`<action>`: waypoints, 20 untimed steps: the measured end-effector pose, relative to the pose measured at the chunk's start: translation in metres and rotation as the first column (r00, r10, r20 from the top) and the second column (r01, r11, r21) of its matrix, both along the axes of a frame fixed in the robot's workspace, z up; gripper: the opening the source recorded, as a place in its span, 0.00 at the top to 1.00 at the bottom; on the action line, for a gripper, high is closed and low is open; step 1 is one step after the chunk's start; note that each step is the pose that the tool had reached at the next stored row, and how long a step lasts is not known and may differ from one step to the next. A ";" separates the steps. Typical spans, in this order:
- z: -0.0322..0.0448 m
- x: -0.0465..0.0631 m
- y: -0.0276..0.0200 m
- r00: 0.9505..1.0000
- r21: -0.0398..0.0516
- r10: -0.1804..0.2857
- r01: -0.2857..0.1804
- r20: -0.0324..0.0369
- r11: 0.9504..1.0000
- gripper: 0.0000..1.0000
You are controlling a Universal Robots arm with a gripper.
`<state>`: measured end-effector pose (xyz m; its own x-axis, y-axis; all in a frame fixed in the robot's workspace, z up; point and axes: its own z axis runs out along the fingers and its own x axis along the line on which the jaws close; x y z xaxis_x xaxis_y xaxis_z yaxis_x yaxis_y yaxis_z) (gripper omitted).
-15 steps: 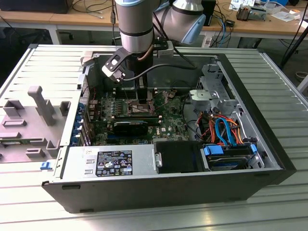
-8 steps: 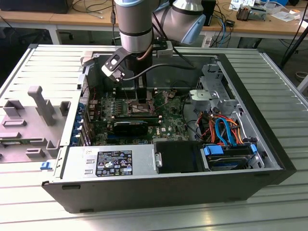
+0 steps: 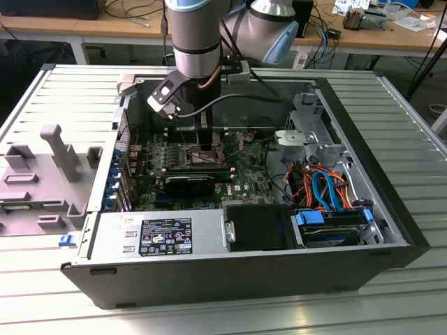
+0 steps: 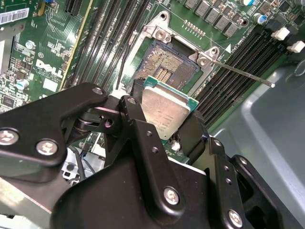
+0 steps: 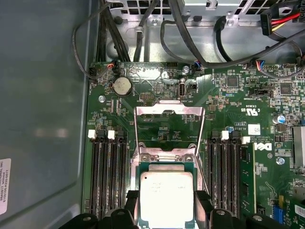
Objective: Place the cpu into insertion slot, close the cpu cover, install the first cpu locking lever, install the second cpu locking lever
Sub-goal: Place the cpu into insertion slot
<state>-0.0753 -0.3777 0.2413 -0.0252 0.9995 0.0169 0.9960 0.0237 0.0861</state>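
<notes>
The cpu, a small square chip with a dull silver top and green edge, sits between the black fingers of my gripper, which is shut on it. In the first wrist view the cpu hangs directly over the insertion slot, hiding most of it. The second wrist view shows the insertion slot with its pin field bare and the chip still slightly above it. The cpu cover is swung open, standing behind the socket. A thin locking lever sticks out sideways, unlatched. In the exterior view the gripper reaches down inside the case.
Long black memory slots flank the socket on both sides. Black cables run along the back of the board. The case wall stands close by. A power supply box and drive bays line the case front.
</notes>
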 end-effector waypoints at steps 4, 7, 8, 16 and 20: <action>-0.0018 0.000 -0.0001 1.000 0.000 0.000 0.000 0.000 1.000 0.45; -0.0031 0.000 0.0000 1.000 0.000 0.000 0.000 0.000 1.000 0.45; -0.0037 0.000 0.0000 1.000 0.000 0.000 0.000 0.000 1.000 0.45; -0.0107 -0.002 0.0000 1.000 -0.003 0.000 0.000 0.000 1.000 0.45; -0.0140 -0.004 0.0001 1.000 -0.024 0.000 0.000 0.000 1.000 0.45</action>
